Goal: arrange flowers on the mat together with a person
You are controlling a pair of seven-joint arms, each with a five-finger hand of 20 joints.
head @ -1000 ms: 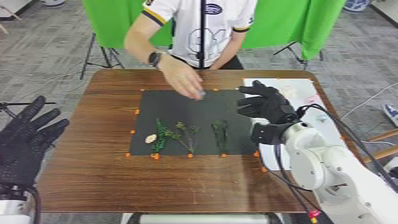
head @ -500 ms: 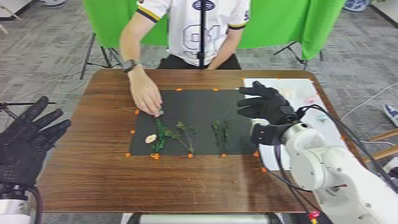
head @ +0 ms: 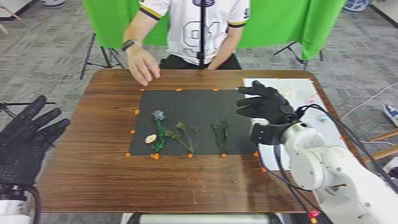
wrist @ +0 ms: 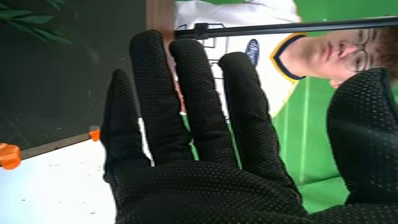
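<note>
In the head view, a dark mat (head: 200, 110) lies on the brown wooden table (head: 89, 185), with orange tabs along its edges. The flowers are on the left part of the mat: a blue-grey flower (head: 158, 115) sits farther from the robot, and a pale flower (head: 150, 139) lies nearer, just beside a leafy green sprig (head: 160, 144). To the right of that sprig is a thin branching stem (head: 186, 136), and farther right a slim green bunch (head: 220, 134); they look like separate pieces, though they are small here. The right hand (head: 266, 106) is above the mat's right side, its fingers apart and loosely extended. The left hand (head: 27, 142) is beside the table's left edge, fingers straight and spread. A person's hand (head: 141, 65) is near the mat's far left corner, fingers pointing toward the robot. A white sheet (head: 274, 155) lies along the right side of the table, with pale pink and white pieces on it.

In the right wrist view, the right hand (wrist: 209, 187) has its fingers straight and its thumb well apart from them, holding nothing. Green leaves show against the dark mat, and the white sheet lies next to it.
</note>
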